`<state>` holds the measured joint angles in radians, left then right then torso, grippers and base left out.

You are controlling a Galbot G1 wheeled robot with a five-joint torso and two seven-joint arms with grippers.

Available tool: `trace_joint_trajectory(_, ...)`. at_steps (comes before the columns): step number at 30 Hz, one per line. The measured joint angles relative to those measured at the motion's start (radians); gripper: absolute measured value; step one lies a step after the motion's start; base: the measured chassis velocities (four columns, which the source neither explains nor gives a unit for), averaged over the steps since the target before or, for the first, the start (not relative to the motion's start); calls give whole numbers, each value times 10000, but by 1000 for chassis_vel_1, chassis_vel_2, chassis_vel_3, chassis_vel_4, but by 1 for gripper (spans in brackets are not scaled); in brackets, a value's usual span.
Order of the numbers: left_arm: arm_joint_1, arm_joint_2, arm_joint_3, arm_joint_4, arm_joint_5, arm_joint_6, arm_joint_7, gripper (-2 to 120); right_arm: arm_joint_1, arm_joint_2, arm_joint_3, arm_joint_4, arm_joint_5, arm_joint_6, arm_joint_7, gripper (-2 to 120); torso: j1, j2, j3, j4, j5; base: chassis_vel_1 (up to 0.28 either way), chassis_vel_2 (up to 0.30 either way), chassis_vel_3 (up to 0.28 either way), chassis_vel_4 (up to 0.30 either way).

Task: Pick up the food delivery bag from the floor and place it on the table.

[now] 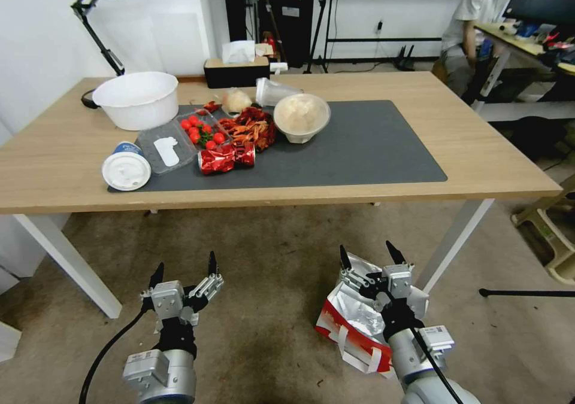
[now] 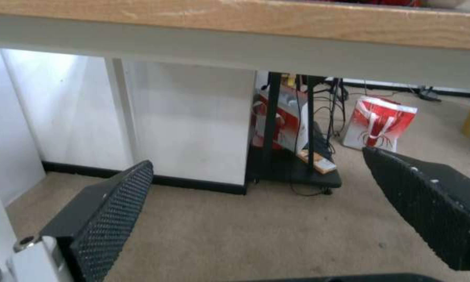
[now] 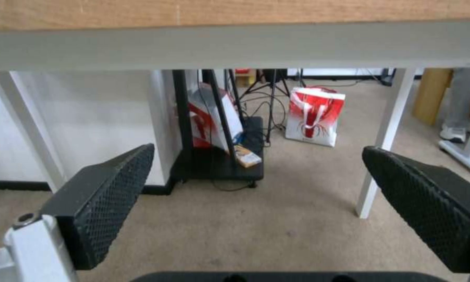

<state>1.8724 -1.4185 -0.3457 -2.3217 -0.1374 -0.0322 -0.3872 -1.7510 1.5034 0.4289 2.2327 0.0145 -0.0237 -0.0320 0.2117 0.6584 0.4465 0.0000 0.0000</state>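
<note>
The food delivery bag [image 1: 352, 319] stands open on the floor [image 1: 269, 272], in front of the table's right front leg. It is white with red bands, its silver foil lining showing and white straps trailing toward me. My right gripper [image 1: 368, 253] hangs open over the bag's far end, with nothing between its fingers. My left gripper [image 1: 182, 267] is open too, above bare floor to the left. Both wrist views look under the table [image 1: 479, 152] edge, between the spread pads of the left gripper [image 2: 256, 156] and right gripper [image 3: 258, 149]. A dark grey mat [image 1: 359, 146] covers the tabletop's middle.
The mat's left half holds a lidded cup [image 1: 126, 169], a tomato tray [image 1: 197, 131], a crushed red can [image 1: 224, 157] and a food bowl [image 1: 301, 115]. A white table leg [image 1: 455, 242] stands beside the bag. Another red-and-white bag [image 3: 314, 115] stands beyond the table.
</note>
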Motion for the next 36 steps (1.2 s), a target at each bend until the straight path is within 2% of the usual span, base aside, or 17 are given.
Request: trace_joint_trajectory(36, -74, 20, 53, 287, 27, -136, -32, 100, -32, -189, 124, -29, 111, 77, 35, 100, -580, -1515, -934, 0, 0, 0, 0, 0, 0)
